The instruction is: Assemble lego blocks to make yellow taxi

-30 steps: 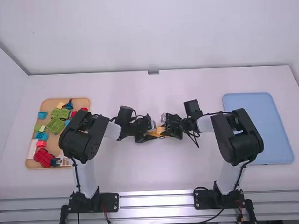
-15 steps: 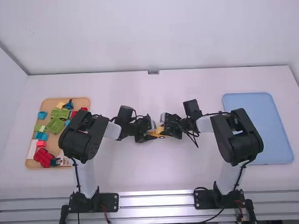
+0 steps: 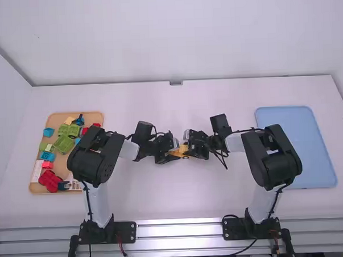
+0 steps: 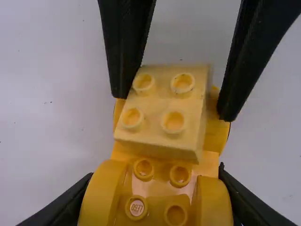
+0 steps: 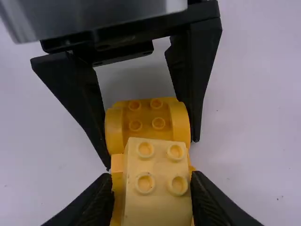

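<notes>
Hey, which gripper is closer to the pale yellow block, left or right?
Right. The right gripper is right around the pale yellow block. The left gripper is a little farther off, gripping the rounded end of the yellow car body.

Blocks (image 3: 64,144) sit in a tray (image 3: 57,120) to my left on the table (image 3: 163,197); a second tray (image 3: 297,148) lies to my right, a car base (image 5: 146,123) between.

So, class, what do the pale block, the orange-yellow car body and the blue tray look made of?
Pale block: hard satin plastic; crisp edges, moulded studs. Car body: smooth plastic; rounded sides, moulded studs. Blue tray: probably matte plastic; even colour, rounded corners.
</notes>
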Controlling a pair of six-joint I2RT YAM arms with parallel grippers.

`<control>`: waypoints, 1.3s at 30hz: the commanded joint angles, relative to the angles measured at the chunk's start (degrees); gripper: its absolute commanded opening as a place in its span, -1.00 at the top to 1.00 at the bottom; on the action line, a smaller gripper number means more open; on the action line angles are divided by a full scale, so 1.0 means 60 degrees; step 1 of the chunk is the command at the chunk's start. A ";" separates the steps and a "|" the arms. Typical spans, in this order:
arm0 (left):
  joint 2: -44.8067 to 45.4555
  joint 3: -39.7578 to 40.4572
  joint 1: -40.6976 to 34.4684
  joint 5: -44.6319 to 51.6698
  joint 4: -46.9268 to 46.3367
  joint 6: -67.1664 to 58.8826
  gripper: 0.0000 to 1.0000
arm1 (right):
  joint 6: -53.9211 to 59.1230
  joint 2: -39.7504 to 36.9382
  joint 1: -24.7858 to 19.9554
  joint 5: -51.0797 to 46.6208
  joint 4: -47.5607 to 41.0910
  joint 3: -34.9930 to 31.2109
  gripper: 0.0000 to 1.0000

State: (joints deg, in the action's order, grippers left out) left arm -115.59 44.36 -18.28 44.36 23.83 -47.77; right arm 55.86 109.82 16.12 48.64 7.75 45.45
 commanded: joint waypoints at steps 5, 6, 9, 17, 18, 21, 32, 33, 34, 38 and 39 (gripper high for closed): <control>-0.0484 -0.0313 -0.0069 -0.0794 -0.0419 0.0138 0.20 | -0.0091 0.0182 -0.0240 -0.0357 -0.0073 -0.0073 0.50; -0.0484 -0.0313 -0.0073 -0.0798 -0.0412 0.0138 0.20 | -0.0087 0.0182 -0.0266 -0.0368 -0.0084 -0.0073 0.56; -0.0484 -0.0313 -0.0073 -0.0798 -0.0426 0.0135 0.22 | -0.0069 0.0182 -0.0335 -0.0372 -0.0076 -0.0073 0.65; -0.0484 -0.0313 -0.0073 -0.0794 -0.0430 0.0138 0.23 | 0.0000 0.0182 -0.0146 -0.1126 -0.0117 -0.0076 0.64; -0.0484 -0.0313 -0.0069 -0.0794 -0.0426 0.0138 0.23 | -0.0055 0.0182 -0.0058 -0.1373 -0.0109 -0.0080 0.64; -0.0484 -0.0313 -0.0069 -0.0801 -0.0426 0.0138 0.23 | -0.0084 0.0182 0.0182 -0.1672 -0.0102 -0.0080 0.62; -0.0484 -0.0313 -0.0069 -0.0823 -0.0426 0.0138 0.23 | 0.0117 -0.0433 -0.0667 0.0215 -0.0583 -0.0073 -0.17; -0.0484 -0.0313 -0.0073 -0.0823 -0.0423 0.0135 0.23 | 0.0240 -0.0557 -0.0732 0.0324 -0.0696 -0.0073 -0.17; -0.0484 -0.0313 -0.0073 -0.0823 -0.0423 0.0138 0.23 | 0.0237 -0.0732 -0.0812 0.0481 -0.0838 -0.0073 -0.23; -0.0484 -0.0313 -0.0004 -0.0816 -0.0423 0.0138 0.23 | 0.0237 -0.1166 -0.0994 0.1311 -0.0827 -0.0073 -0.19; -0.0484 -0.0313 -0.0015 -0.0794 -0.0419 0.0138 0.23 | 0.0240 -0.1220 -0.1031 0.1603 -0.0721 -0.0073 -0.01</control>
State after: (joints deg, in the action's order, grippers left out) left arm -115.59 44.36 -18.28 44.51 23.79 -47.83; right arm 57.10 104.79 10.15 53.08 3.53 45.34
